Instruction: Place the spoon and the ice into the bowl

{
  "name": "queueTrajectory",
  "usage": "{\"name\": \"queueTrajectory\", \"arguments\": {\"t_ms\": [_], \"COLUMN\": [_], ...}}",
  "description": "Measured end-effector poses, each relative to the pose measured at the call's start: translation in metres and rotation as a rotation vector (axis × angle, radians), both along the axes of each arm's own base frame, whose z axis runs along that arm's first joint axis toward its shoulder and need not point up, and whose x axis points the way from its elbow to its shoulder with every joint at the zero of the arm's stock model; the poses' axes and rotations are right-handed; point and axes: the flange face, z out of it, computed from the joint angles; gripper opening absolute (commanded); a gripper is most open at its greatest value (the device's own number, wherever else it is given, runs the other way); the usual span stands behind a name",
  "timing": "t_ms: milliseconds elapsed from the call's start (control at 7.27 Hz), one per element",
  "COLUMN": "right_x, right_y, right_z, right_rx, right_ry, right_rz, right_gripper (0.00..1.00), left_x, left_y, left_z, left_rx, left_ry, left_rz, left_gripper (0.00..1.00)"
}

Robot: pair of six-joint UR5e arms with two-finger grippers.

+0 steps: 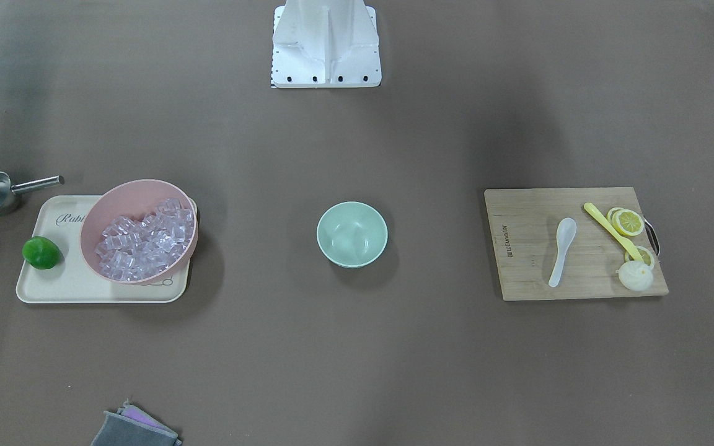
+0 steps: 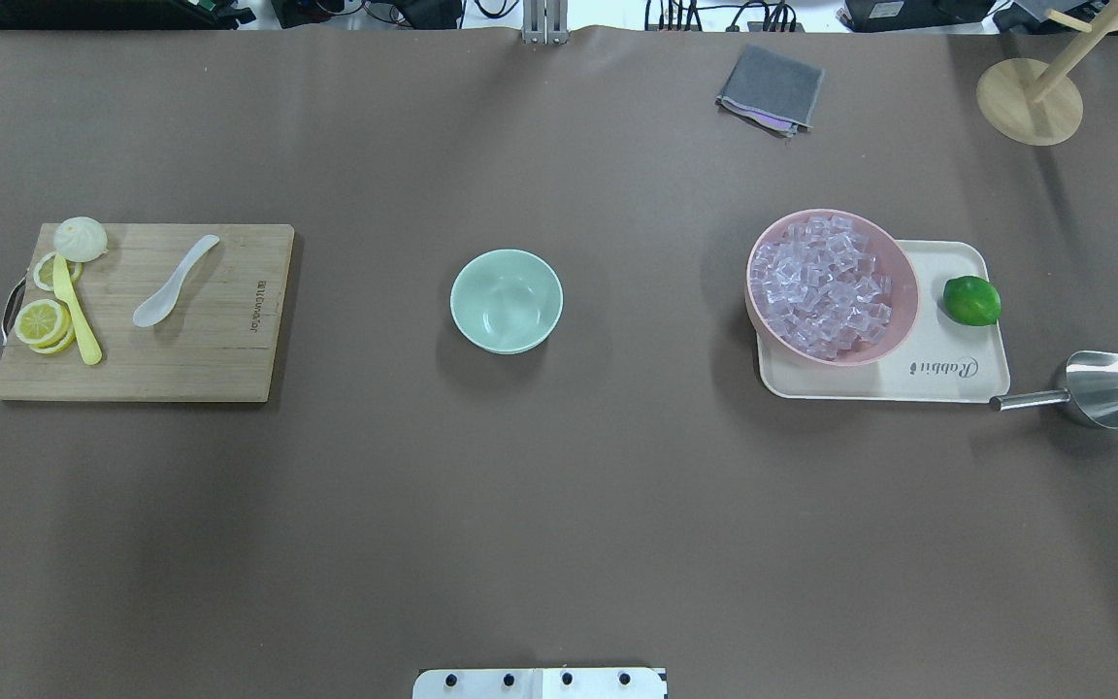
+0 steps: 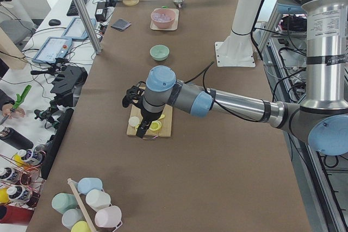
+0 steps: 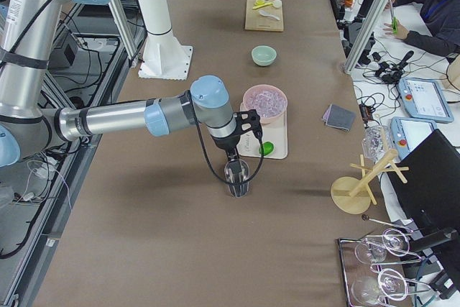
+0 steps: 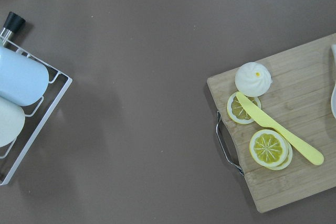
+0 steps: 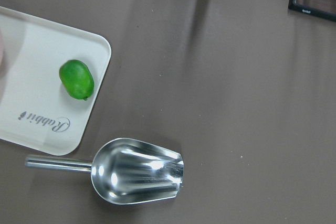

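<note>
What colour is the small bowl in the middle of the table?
The bowl is mint green, clearest in the overhead view.

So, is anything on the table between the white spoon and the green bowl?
Nothing visible. The spoon lies on the cutting board, and no object shows between the board and the bowl.

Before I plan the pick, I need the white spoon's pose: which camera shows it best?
Overhead exterior: the spoon lies whole on the cutting board. Front-facing shows it also whole; exterior right, tiny; left wrist, only an edge sliver; exterior left hides it behind the left arm; right wrist, nothing.
</note>
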Motion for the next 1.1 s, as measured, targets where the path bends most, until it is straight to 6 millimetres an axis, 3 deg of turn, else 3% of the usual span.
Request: {"name": "queueTrajectory", "arguments": {"t_ms": [275, 550, 688, 825, 1100], "right_x": [-0.008, -0.045, -0.068, -0.094, -0.151], "right_y": [-0.007, -0.039, -0.054, -0.065, -0.073], "right_z": [-0.029, -0.061, -0.070, -0.076, -0.090], "right_rx": [0.135, 0.241, 0.261, 0.257, 0.187], "right_ry": [-0.012, -0.030, -0.041, -0.055, -0.078], "right_rz": [-0.034, -0.118, -0.160, -0.193, -0.190], "right_gripper": [1.00, 1.00, 1.00, 1.00, 1.00], "left_x": [0.005, 0.025, 0.049, 0.087, 0.153], "left_y": [-0.001, -0.021, -0.043, -0.064, -0.089], "left_z": [-0.012, -0.038, -0.048, -0.056, -0.053], "left_rx": [0.034, 0.106, 0.134, 0.148, 0.130], "left_ry": [0.066, 0.116, 0.124, 0.132, 0.139], "left_rz": [0.019, 0.042, 0.086, 0.153, 0.259], "left_gripper": [0.99, 0.98, 0.98, 0.98, 0.98]}}
